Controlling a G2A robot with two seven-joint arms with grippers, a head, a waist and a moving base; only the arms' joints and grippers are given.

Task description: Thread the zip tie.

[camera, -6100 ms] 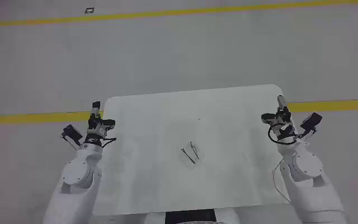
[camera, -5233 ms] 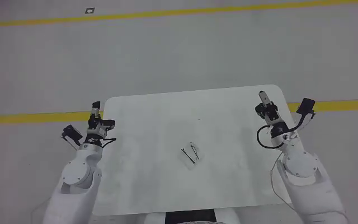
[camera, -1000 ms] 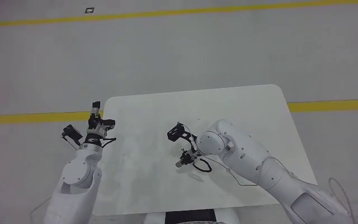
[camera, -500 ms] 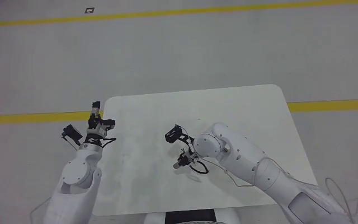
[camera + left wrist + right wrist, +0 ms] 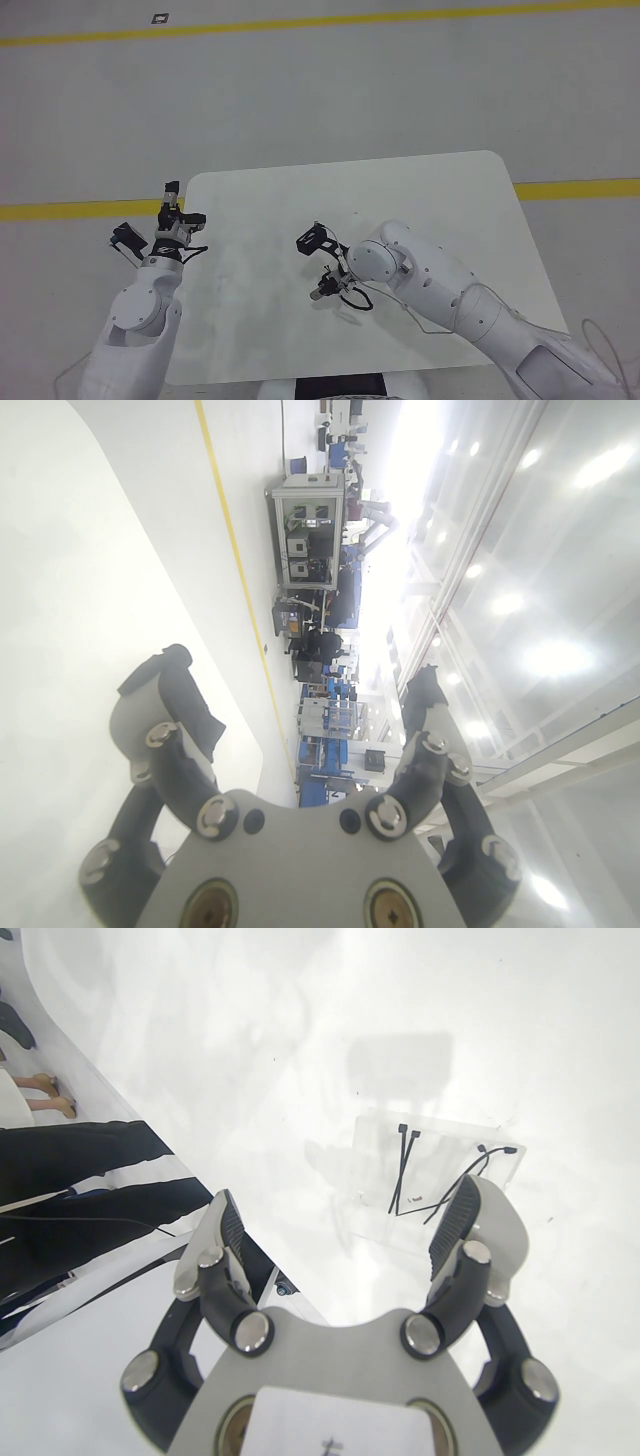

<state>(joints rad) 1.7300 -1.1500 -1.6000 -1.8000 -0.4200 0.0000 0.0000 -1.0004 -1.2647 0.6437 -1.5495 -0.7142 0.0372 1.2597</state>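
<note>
The white table (image 5: pixel 430 200) is the biggest thing, with round corners. A yellow floor line (image 5: pixel 60 210) runs behind it at 9 o'clock.

The right arm (image 5: pixel 440 290) lies across the table from 4 o'clock to the middle. It covers a big part of the table top, and the spot under its wrist is hidden from above.

The left gripper (image 5: pixel 170 205) sits at the table's edge at 9 o'clock, well apart from the middle. In its own wrist view the left gripper (image 5: pixel 300 667) has its two fingers spread wide with nothing between them.

The right gripper (image 5: pixel 322 292) hangs over the table just off the middle, toward 7 o'clock. In its wrist view the right gripper (image 5: pixel 347 1190) has its fingers wide apart and holds nothing.

A clear plastic piece (image 5: pixel 370 1153) lies flat on the table near those fingers. Its edges are faint and hard to see.

The black zip ties (image 5: pixel 404 1168) lie on that clear piece, some crossed over each other. One finger (image 5: pixel 452 1215) stands in front of the ends of some, so I cannot count them.
</note>
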